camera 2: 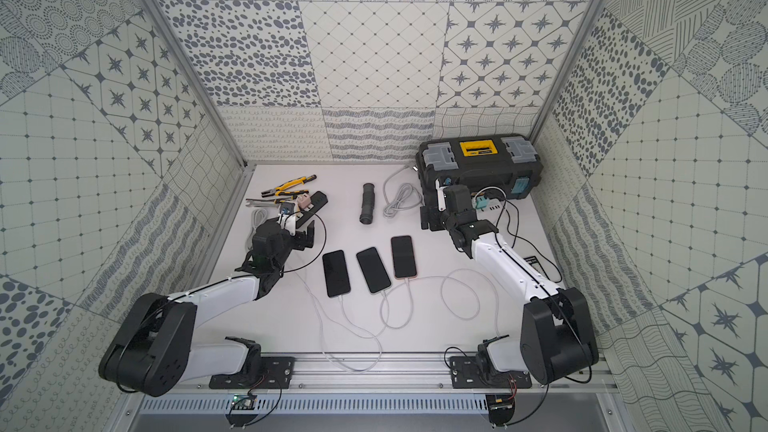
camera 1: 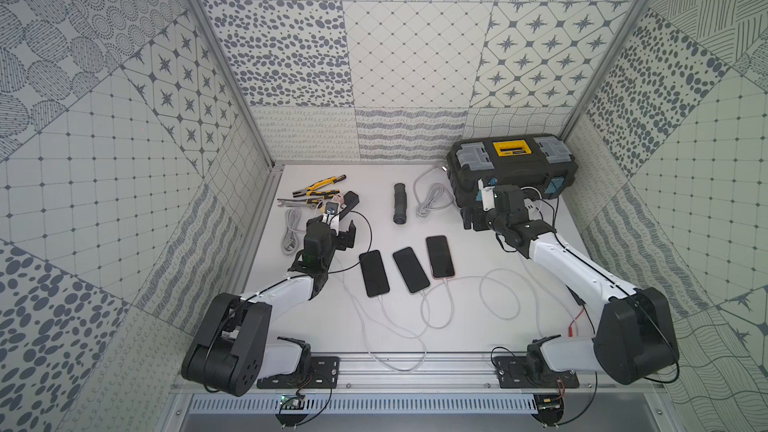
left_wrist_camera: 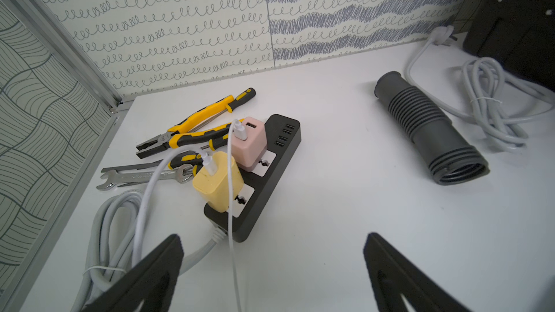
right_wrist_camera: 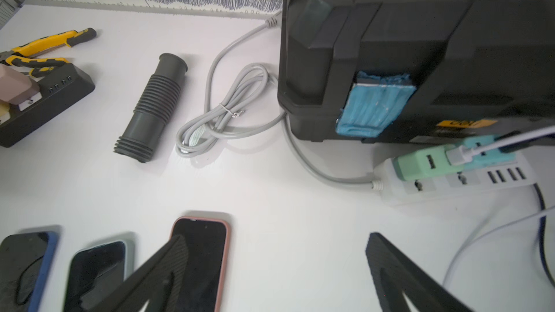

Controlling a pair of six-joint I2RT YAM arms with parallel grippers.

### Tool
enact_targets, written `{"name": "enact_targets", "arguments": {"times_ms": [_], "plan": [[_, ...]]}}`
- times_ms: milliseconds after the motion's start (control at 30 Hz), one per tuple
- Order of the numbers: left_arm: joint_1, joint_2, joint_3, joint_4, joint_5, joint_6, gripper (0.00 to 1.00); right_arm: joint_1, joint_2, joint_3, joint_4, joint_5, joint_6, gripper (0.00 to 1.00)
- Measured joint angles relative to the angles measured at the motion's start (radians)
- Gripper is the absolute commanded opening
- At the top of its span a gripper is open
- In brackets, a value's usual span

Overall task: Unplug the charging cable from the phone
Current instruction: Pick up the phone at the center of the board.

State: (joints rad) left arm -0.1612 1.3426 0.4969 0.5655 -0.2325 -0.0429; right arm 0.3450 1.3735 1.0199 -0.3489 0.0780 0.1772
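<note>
Left gripper [left_wrist_camera: 271,237] and right gripper [right_wrist_camera: 276,237] both stand with jaws apart and empty; three plugged-in phones lie on the table [camera 1: 465,338] between them.

Likely trouble: the white charging cables [camera 1: 446,280] loop and cross toward the front rail, so a grab at the cord could tug the wrong phone, and pulling with nothing pinning the phone would probably drag it along. The blue-cased phone [camera 1: 374,273], pale-cased phone [camera 1: 410,270] and pink-cased phone [camera 1: 439,256] lie flat, screens dark, each plugged at its near end.

Toolbox [camera 1: 519,176] near the back wall; hose [camera 1: 400,203] and pliers [camera 1: 318,185] lie apart.
</note>
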Motion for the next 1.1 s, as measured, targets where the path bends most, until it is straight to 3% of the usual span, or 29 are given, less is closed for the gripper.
{"name": "enact_targets", "arguments": {"times_ms": [233, 467, 1100], "plan": [[-0.027, -0.018, 0.146, -0.251, -0.003, -0.082, 0.98, 0.082, 0.082, 0.193, -0.280, 0.042, 0.184, 0.97], [-0.042, -0.011, 0.235, -0.446, 0.013, -0.161, 0.98, 0.193, 0.196, 0.235, -0.426, 0.089, 0.287, 0.97], [-0.050, -0.011, 0.251, -0.632, 0.061, -0.248, 0.98, 0.272, 0.509, 0.350, -0.494, 0.016, 0.350, 0.97]]}}
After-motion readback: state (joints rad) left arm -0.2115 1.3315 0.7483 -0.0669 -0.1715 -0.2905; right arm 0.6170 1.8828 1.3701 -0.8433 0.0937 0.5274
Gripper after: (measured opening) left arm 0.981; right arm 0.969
